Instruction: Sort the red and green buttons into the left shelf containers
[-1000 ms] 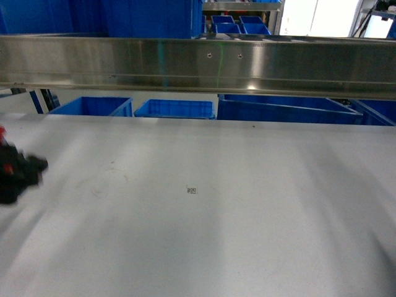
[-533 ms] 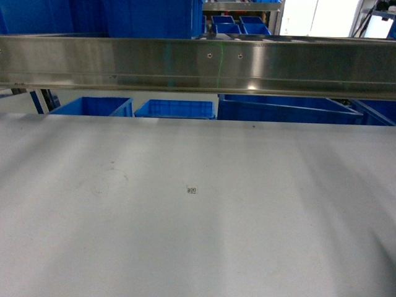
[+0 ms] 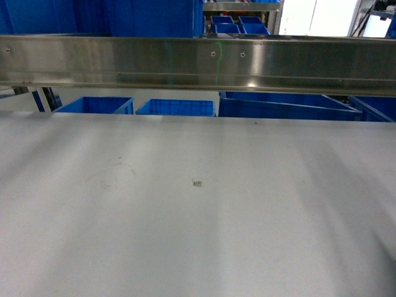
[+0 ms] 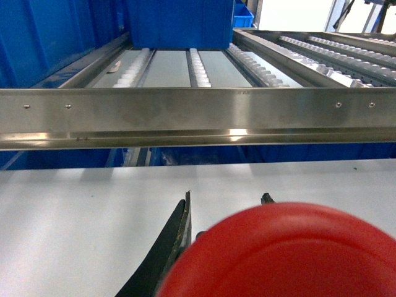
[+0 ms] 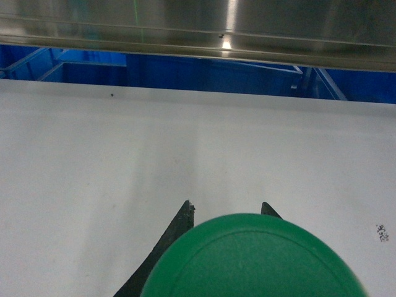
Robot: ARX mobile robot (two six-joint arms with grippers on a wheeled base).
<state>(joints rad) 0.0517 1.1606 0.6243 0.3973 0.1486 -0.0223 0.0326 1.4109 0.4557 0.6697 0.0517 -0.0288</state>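
- Red mushroom-cap push button (image 4: 281,253) pinched in left gripper (image 4: 226,207), above the white tabletop (image 4: 74,223) just short of the steel shelf rail (image 4: 198,114)
- Green dome-cap push button (image 5: 250,260) clamped in right gripper (image 5: 226,213), open table ahead
- Caps glossy, fill lower view
- Head view: left arm seen 1 s ago now gone; blue plastic bins (image 3: 96,105) behind rail

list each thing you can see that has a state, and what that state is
round red mushroom-cap button: held in the left gripper, off the table
round green cap button: held in the right gripper, off the table
white tabletop: bare except for a small square marker
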